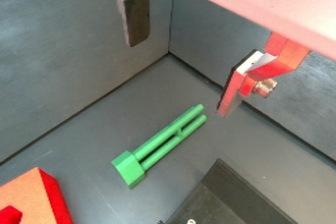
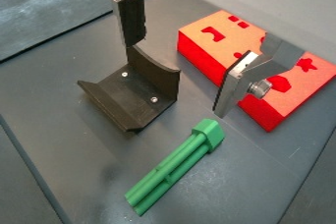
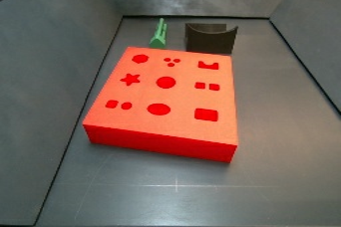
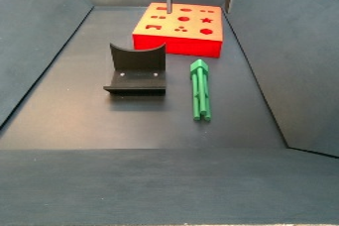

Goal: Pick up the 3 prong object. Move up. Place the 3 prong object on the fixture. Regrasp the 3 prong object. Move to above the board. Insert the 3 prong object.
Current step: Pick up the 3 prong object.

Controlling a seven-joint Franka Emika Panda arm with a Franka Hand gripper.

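Note:
The 3 prong object is a slim green piece lying flat on the dark floor, beside the fixture and in front of the red board. It also shows in both wrist views and, far back, in a side view. My gripper hangs high above it, open and empty, with the fingers wide apart. In both wrist views the gripper has nothing between its fingers. The gripper is out of view in the side view that looks across the board.
The dark fixture stands between the green piece and one grey side wall. The red board has shaped cutouts on top. Grey walls enclose the floor on both sides.

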